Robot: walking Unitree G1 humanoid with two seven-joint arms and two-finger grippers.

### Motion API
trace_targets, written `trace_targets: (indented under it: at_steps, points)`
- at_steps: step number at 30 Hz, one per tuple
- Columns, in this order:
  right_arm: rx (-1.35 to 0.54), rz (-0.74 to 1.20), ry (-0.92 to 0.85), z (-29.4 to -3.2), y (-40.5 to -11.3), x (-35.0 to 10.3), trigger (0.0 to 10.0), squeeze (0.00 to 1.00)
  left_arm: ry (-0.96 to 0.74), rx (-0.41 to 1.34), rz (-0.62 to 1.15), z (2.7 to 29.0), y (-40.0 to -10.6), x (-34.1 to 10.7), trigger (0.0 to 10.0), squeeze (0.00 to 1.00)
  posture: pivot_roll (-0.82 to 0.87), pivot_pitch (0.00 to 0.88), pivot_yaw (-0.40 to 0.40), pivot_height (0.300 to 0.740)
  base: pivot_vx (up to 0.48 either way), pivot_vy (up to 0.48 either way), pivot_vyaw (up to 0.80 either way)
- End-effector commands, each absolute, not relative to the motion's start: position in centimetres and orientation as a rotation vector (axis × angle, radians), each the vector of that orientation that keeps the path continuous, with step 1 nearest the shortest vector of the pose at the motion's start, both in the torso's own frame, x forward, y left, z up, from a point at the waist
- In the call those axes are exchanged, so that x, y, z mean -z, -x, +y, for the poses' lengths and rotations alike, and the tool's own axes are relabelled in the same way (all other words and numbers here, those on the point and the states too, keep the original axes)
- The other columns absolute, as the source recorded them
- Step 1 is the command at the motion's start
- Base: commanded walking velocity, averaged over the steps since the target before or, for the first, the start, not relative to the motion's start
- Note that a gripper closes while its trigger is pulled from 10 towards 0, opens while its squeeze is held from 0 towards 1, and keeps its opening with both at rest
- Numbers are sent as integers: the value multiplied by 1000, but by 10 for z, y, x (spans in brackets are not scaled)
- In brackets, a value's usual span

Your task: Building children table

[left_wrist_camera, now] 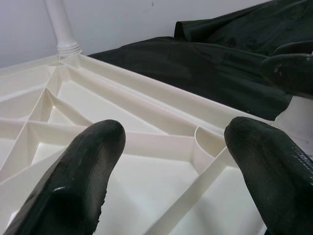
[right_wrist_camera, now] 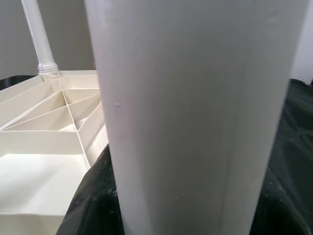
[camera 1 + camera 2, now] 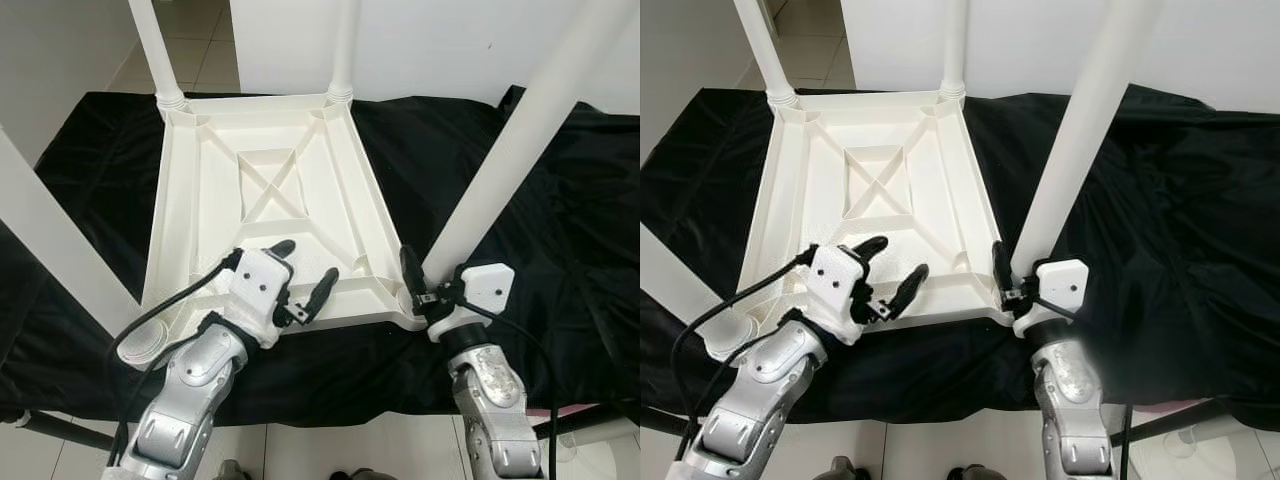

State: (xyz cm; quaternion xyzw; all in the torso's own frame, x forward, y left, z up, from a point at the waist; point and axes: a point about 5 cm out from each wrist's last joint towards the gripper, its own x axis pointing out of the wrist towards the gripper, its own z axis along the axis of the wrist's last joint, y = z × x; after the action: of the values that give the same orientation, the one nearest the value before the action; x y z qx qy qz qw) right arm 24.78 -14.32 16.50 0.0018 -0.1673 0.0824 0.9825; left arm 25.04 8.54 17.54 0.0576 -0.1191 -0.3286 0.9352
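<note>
Tabletop (image 3: 270,190), white plastic and ribbed, is lying upside down on the black cloth (image 3: 560,230) covering the bench, with its underside facing up at me. I am holding the right gripper (image 3: 418,292) at the near right corner, where its fingers are reaching around the base of the near-right leg (image 3: 520,140); the right wrist view is looking straight at that white tube, so I judge the gripper to be clamped on the leg, though only one finger is plainly visible. I am keeping the left gripper (image 3: 303,278) just over the near edge of the tabletop with its fingers spread apart, holding nothing. Two far legs (image 3: 155,50) are already standing in their sockets, and another leg (image 3: 60,250) is rising at the near left.

The risk I am seeing is the long leg tilting as I press or twist it, because my grip is low on the tube. That could jam it crooked in the socket. Since the left gripper is not bracing anything, the light tabletop could also slide on the slippery cloth.
</note>
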Motion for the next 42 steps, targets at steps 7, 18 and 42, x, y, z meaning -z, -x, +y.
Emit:
trace_targets:
  at_steps: [7,18,42]
  points:
    - [-208,-321,-43,-120,-255,-164,10000,0,-128,692,-221,78,-246,-170,10000,0,-50,148,-19,740,0,0,0]
    - [-276,-284,-52,-86,-282,-156,10000,0,-165,691,-230,75,-247,-168,10000,0,-31,134,-30,740,0,0,0]
    - [-79,-348,4,-112,-265,-153,10000,788,-173,638,-178,78,-251,-162,10000,0,-30,126,-44,740,0,0,0]
